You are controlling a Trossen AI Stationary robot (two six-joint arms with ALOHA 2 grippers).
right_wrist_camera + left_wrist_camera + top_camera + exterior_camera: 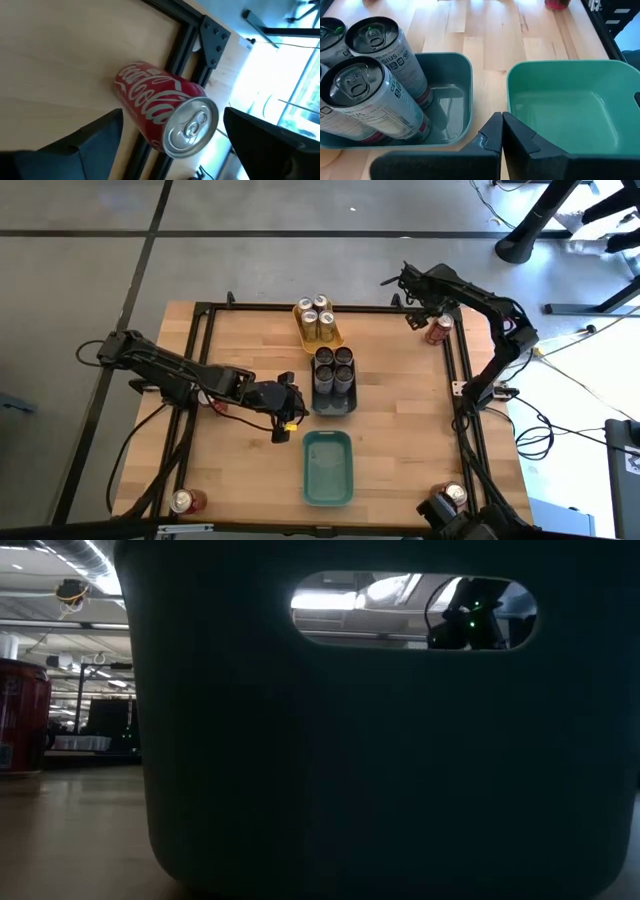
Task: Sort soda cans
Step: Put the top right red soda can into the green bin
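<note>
A red soda can (165, 112) stands upright on the table near its far right corner (438, 330). My right gripper (172, 117) hangs open over it, one finger on each side, touching nothing. Gold cans stand in a yellow tray (318, 320) at the far middle. Dark cans (380, 80) stand in a grey tray (333, 380). A teal tray (328, 467) lies bare toward the near edge. My left gripper (502, 132) is shut and holds nothing. It hovers left of the gap between the grey and teal trays (290, 412).
Two more red cans stand at the near left corner (185, 501) and the near right corner (455, 496). A black frame rail (182, 45) runs close beside the far right can. In the low view the teal tray's wall (380, 760) blocks most of the table.
</note>
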